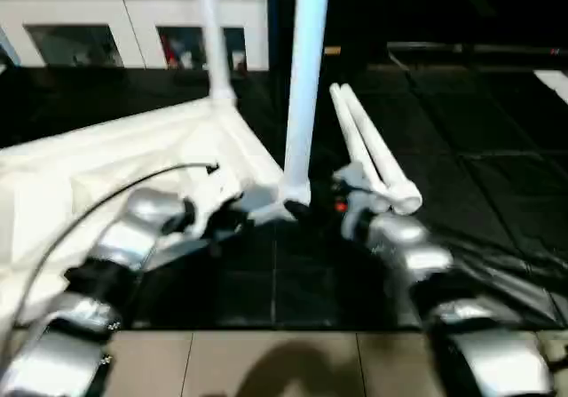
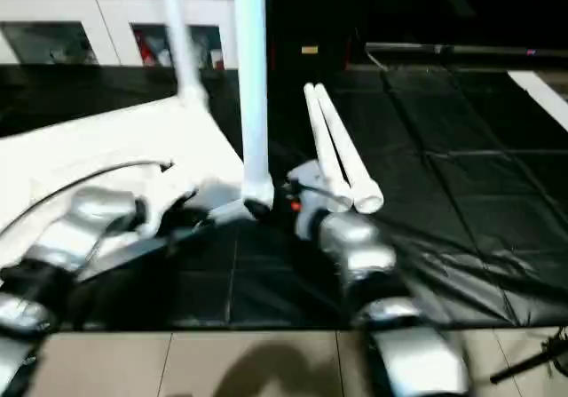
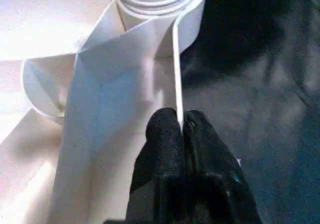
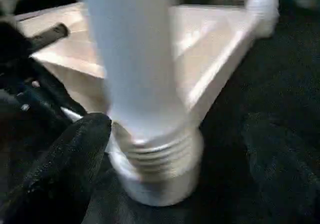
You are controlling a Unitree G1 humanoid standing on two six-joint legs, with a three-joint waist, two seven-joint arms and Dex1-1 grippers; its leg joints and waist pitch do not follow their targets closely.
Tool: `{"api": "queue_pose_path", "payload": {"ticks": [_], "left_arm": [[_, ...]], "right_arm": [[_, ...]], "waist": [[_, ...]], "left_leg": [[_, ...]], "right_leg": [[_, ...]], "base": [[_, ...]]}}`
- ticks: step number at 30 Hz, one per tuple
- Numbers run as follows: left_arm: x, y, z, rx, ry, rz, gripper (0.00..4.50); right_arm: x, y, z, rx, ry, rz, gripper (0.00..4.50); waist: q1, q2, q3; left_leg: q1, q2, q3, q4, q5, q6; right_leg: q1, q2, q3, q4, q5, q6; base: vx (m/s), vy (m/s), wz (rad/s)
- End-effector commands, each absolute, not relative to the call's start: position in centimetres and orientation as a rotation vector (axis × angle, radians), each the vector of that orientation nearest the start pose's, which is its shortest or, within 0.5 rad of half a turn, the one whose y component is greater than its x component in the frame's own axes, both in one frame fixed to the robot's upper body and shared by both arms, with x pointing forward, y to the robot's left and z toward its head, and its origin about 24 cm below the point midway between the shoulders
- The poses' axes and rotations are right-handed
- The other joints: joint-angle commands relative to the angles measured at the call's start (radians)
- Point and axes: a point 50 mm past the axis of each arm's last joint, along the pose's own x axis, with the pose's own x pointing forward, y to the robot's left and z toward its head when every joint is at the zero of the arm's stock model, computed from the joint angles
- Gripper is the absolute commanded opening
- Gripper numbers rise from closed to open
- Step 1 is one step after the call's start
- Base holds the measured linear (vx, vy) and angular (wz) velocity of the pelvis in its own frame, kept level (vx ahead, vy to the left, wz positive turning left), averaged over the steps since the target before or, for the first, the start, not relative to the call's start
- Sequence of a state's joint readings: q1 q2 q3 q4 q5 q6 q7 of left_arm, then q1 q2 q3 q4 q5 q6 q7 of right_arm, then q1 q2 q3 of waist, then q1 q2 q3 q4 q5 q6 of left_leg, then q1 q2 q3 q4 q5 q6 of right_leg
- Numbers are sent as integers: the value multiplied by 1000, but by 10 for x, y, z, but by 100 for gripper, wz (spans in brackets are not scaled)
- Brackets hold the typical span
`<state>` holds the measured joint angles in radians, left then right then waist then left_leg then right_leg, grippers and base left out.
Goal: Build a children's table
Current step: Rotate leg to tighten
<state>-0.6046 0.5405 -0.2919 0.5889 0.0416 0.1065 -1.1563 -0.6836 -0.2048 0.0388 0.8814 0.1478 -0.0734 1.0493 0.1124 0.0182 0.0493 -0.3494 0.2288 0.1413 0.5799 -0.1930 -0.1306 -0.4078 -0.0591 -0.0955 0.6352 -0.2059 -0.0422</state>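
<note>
A: Cataloguing head view: upturned table top [image 1: 106,162] lay at nine o'clock; near leg [image 1: 304,77] stood in its corner socket [image 1: 286,203], far leg [image 1: 213,37] at eleven; two spare legs [image 1: 373,153] on the dark mat [image 1: 497,202] at two.

B: Left wrist: left gripper [image 3: 181,129] pinched shut on the top's thin rim [image 3: 176,68].

A: Right wrist: right gripper [image 4: 75,159], opening undetermined; one finger beside the leg's exposed threads [image 4: 160,151]. Advice: steady the top, regrip low, twist until the threads vanish.
</note>
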Motion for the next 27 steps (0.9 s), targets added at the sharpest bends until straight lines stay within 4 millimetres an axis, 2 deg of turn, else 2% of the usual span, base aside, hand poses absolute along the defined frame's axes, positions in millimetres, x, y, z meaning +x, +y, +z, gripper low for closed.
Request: {"api": "queue_pose_path", "payload": {"ticks": [1, 2, 3, 4, 8, 11, 12, 17, 26, 27], "left_arm": [[314, 188, 55, 609, 600, -1250, 0], [311, 191, 55, 619, 604, -1286, 0], [309, 192, 55, 617, 609, -1305, 0], [306, 194, 57, 623, 610, -1354, 0], [302, 193, 59, 631, 621, -1428, 0], [299, 191, 60, 642, 622, -1475, 0], [299, 191, 60, 644, 621, -1482, 0], [296, 186, 60, 667, 617, -1530, 0], [294, 183, 58, 678, 616, -1555, 0], [294, 183, 58, 679, 616, -1557, 0]], "right_arm": [[336, -118, 58, -52, 185, 1218, 443], [334, -119, 60, -73, 198, 1278, 443], [332, -120, 61, -84, 205, 1311, 443], [330, -120, 64, -132, 216, 1383, 443], [327, -114, 65, -175, 242, 1493, 443], [328, -109, 64, -195, 255, 1509, 443], [329, -108, 64, -195, 257, 1510, 443], [329, -102, 62, -186, 277, 1542, 443], [327, -97, 59, -183, 282, 1566, 381], [327, -96, 59, -179, 280, 1566, 363]], "waist": [[1, 2, -68], [1, 3, -69], [0, -1, -69], [2, 1, -69], [5, -1, -70], [6, 0, -70], [5, -3, -69], [9, -5, -70], [23, -5, -71], [23, -4, -71]], "left_leg": [[-13, -1, 20, -51, -94, 83], [-11, 0, 20, -51, -94, 81], [-11, 1, 21, -51, -92, 81], [-11, 2, 20, -51, -91, 83], [-8, 4, 21, -51, -88, 85], [-7, 5, 21, -52, -84, 76], [-7, 5, 21, -53, -84, 75], [-7, 5, 21, -52, -91, 69], [-6, 7, 24, -51, -86, 58], [-6, 7, 24, -51, -85, 55]], "right_leg": [[78, -73, 56, -67, -18, -214], [76, -74, 55, -68, -32, -214], [76, -73, 56, -69, -35, -214], [74, -74, 56, -68, -39, -218], [70, -74, 56, -66, -42, -224], [69, -75, 57, -65, -39, -229], [69, -76, 57, -64, -40, -230], [69, -76, 57, -63, -49, -225], [66, -76, 58, -62, -61, -210], [67, -75, 58, -62, -58, -209]], "base": [[0, 0, 0], [0, 0, 0], [0, 0, 0], [0, 0, 0], [0, 0, 0], [0, 0, 0], [0, 0, 0], [0, 0, 0], [0, 0, 0], [0, 0, 0]]}}
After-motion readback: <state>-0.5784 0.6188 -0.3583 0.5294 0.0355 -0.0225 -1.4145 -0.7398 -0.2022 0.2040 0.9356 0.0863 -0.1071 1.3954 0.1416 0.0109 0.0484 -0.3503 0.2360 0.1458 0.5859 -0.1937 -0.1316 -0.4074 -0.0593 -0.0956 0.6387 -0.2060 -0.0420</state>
